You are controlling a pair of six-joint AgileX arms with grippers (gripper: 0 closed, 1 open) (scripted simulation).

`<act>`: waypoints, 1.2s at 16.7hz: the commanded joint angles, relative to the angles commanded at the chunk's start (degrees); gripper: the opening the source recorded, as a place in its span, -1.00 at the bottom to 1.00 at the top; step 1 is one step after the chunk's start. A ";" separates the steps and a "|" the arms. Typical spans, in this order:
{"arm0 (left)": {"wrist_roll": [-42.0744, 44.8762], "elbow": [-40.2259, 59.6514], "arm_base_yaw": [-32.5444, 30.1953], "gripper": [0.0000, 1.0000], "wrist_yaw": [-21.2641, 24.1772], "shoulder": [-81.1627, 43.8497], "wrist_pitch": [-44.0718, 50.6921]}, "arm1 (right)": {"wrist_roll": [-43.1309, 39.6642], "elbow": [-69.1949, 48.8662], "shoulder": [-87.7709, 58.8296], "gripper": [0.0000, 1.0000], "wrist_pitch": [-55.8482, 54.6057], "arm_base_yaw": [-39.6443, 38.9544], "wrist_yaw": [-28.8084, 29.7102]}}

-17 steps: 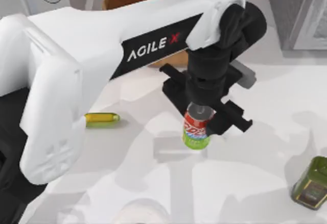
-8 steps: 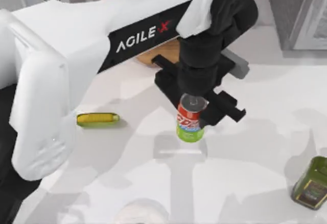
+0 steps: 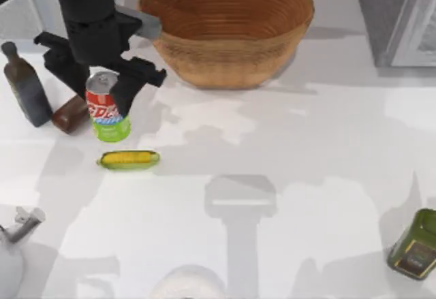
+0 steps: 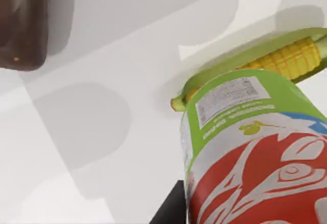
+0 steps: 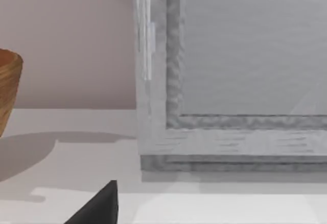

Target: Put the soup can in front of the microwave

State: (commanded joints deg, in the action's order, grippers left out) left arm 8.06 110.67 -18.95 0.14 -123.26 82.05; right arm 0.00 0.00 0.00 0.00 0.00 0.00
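The left gripper [image 3: 109, 84] is squeezing the soup can [image 3: 106, 114] by its top, with one black finger on each side of it. The can is hanging upright under the gripper and looks to be lifted a little off the table [image 3: 286, 176]. Just below the gripper, near the can's green bottom, a corn cob [image 3: 129, 159] is lying on the table. Close beside the gripper, on the side away from the basket [image 3: 228, 26], a dark bottle [image 3: 24, 84] is standing and a small brown thing [image 3: 69, 114] is lying. The microwave [image 3: 398, 16] is sitting close to the gripper, at the left back corner. So picking up looks done, and the can is close to its spot. It needs setting down in front of the microwave. The right arm's camera is looking at a grey box from close by; I cannot tell how its gripper is.
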 joint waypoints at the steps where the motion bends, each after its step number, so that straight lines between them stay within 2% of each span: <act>1: 0.91 -0.91 4.36 -1.00 -0.30 1.04 0.28 | 0.00 0.00 0.00 1.00 0.00 0.00 0.00; 5: 3.61 -2.82 20.02 -1.00 -1.10 2.57 -0.61 | 0.00 0.00 0.00 1.00 0.00 0.00 0.00; 8: 4.62 -2.21 27.36 -1.00 -0.76 0.58 -3.95 | 0.00 0.00 0.00 1.00 0.00 0.00 0.00; 11: 5.06 -0.90 30.27 -1.00 0.00 -1.73 -7.13 | 0.00 0.00 0.00 1.00 0.00 0.00 0.00; 20: 6.57 -2.00 31.70 -1.00 -0.49 -1.76 -8.64 | 0.00 0.00 0.00 1.00 0.00 0.00 0.00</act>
State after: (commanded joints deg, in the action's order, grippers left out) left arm 14.63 108.67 12.76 -0.36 -125.02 73.42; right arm 0.00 0.00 0.00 0.00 0.00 0.00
